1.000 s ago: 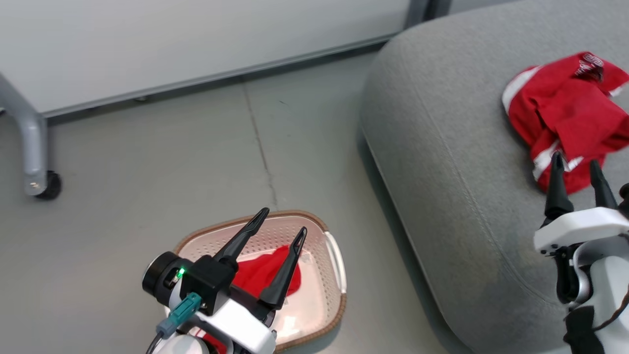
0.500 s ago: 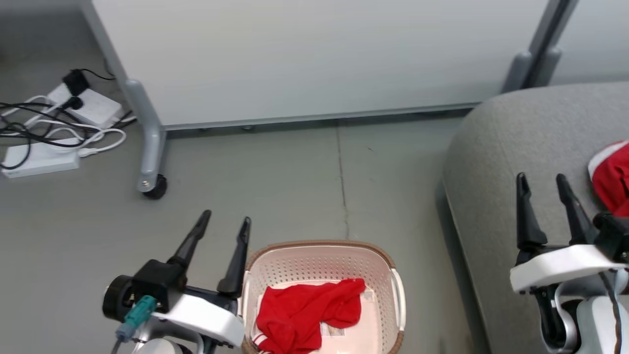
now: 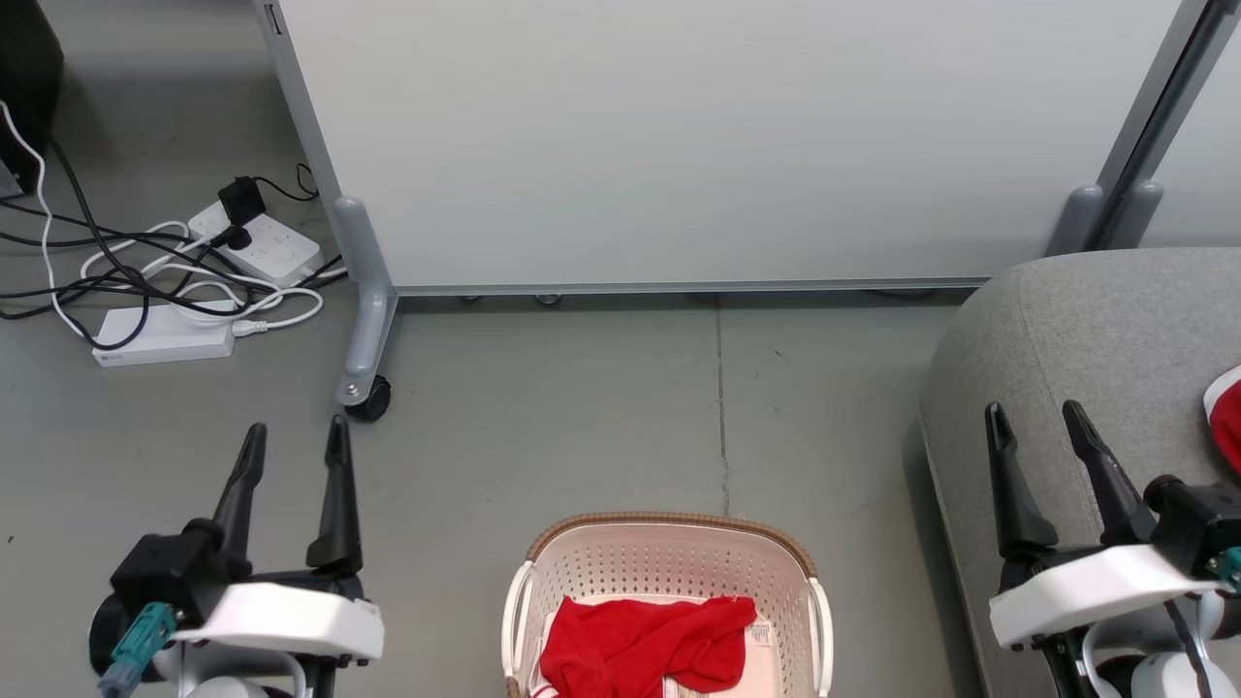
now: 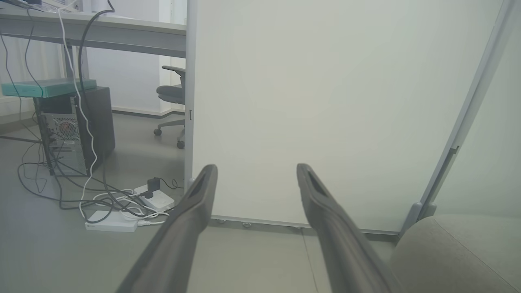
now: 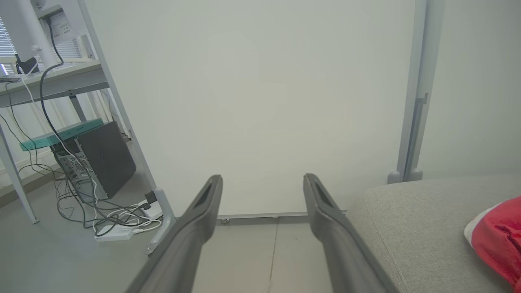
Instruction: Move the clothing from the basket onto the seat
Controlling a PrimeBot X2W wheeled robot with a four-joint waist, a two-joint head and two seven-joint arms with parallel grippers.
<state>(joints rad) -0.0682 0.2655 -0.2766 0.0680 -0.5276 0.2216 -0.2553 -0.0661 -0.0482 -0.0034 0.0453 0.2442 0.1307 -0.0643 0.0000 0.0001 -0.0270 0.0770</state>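
Head view shows the cream-white perforated plastic laundry basket with a brown woven rim (image 3: pixel 669 526) standing on the grey floor (image 3: pixel 601 407) at the bottom centre, between the two arms. One crumpled bright red fabric garment (image 3: pixel 645 645) lies inside it. To the right stands the large grey upholstered sofa seat (image 3: pixel 1096 330), and a second red garment with a white edge (image 3: pixel 1226 417) rests on it at the picture's right border. The left gripper (image 3: pixel 296 433) hangs over bare floor, left of the basket, its two dark fingers parted and holding nothing. The right gripper (image 3: pixel 1033 412) is over the seat's near edge, fingers likewise apart and empty, near the second garment but not touching it. Behind stand a white partition panel (image 3: pixel 679 136) on a grey castor leg (image 3: pixel 366 330), and tangled cables with white power strips (image 3: pixel 165 334).
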